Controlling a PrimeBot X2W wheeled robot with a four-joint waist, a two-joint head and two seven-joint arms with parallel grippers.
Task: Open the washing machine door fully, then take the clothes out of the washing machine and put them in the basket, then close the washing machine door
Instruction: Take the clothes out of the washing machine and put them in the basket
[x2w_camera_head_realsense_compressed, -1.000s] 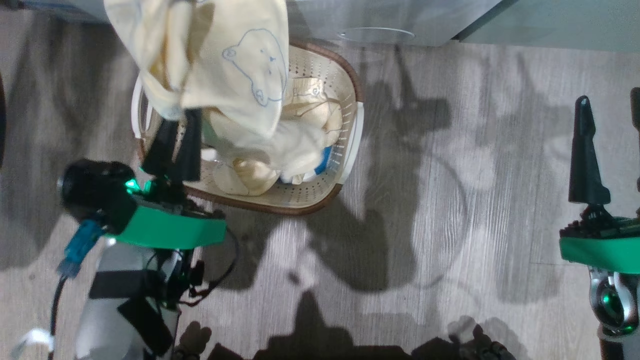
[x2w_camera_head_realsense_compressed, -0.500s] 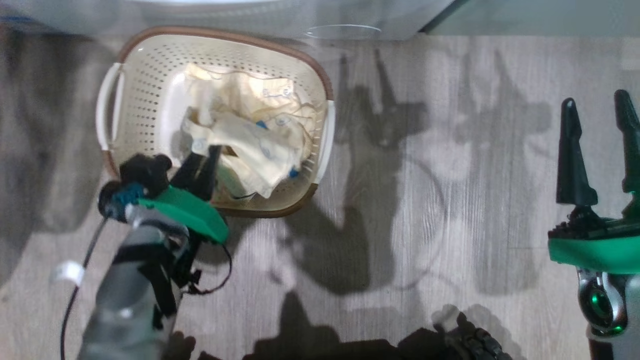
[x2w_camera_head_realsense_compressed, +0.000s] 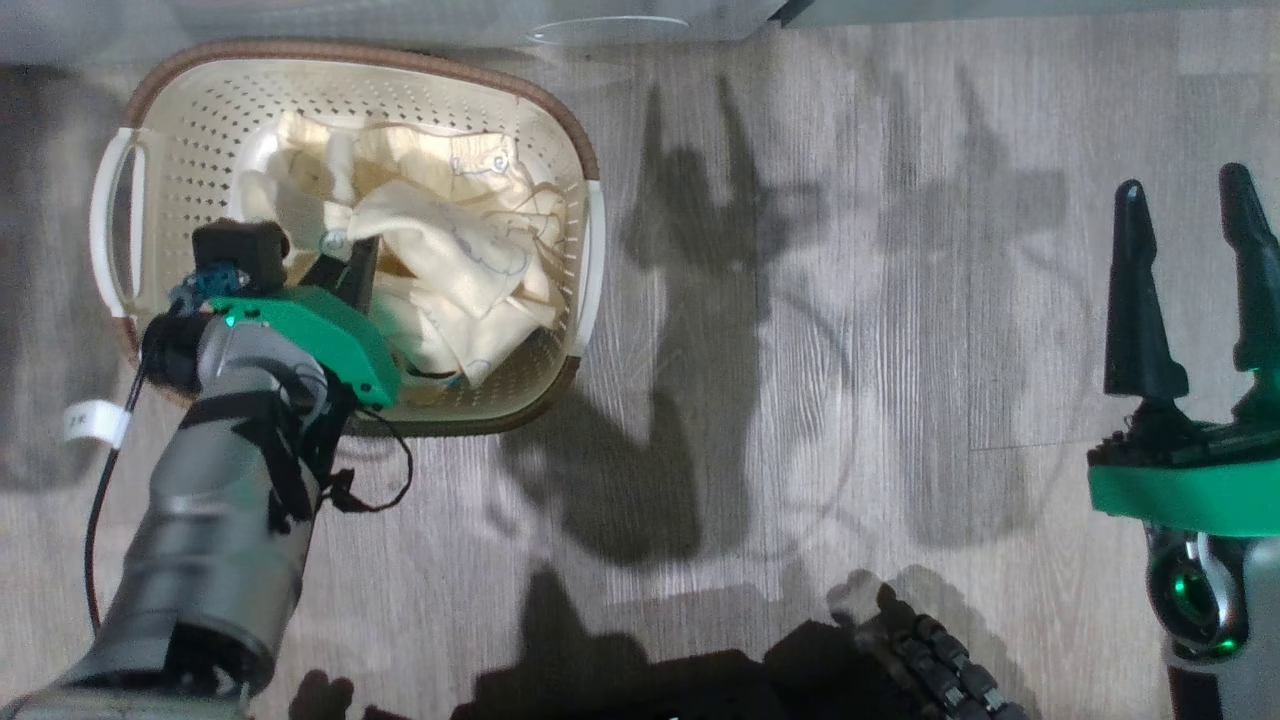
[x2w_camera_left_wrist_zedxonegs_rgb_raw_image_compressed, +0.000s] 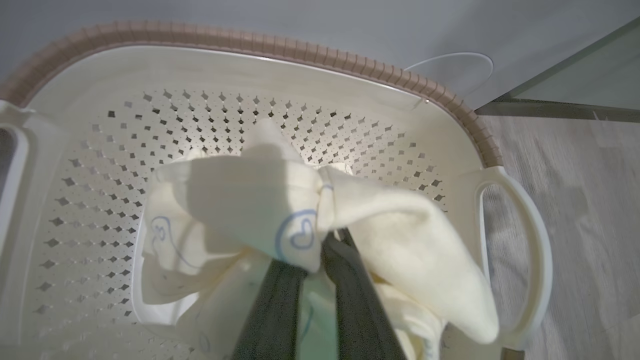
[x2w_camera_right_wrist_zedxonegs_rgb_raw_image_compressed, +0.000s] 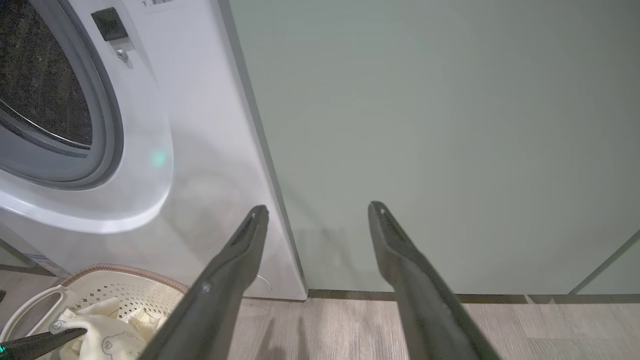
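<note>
One white washing machine (x2w_camera_right_wrist_zedxonegs_rgb_raw_image_compressed: 200, 150) stands just behind the basket (x2w_camera_head_realsense_compressed: 345, 52). The right wrist view shows what the other views leave out: its drum mouth uncovered, ringed by a grey gasket. A pale green cabinet (x2w_camera_right_wrist_zedxonegs_rgb_raw_image_compressed: 450, 150) stands behind the basket and to its right.

The single cream perforated basket sits on grey wood-look floor (x2w_camera_head_realsense_compressed: 800, 300), with a brown rim and two white handles (x2w_camera_head_realsense_compressed: 110, 230).

Inside the basket lies a heap of pale yellow clothes (x2w_camera_head_realsense_compressed: 450, 260); how many garments cannot be told.

There are two grippers. The left gripper (x2w_camera_head_realsense_compressed: 340, 280) reaches into the basket. The left wrist view shows its fingers (x2w_camera_left_wrist_zedxonegs_rgb_raw_image_compressed: 280, 310) pinched on a fold of cloth with a blue outline print. The right gripper (x2w_camera_head_realsense_compressed: 1183, 200) hangs well to the right of the basket, spread wide and empty.

A second ago the held garment hung high above the basket; now it is down inside.
</note>
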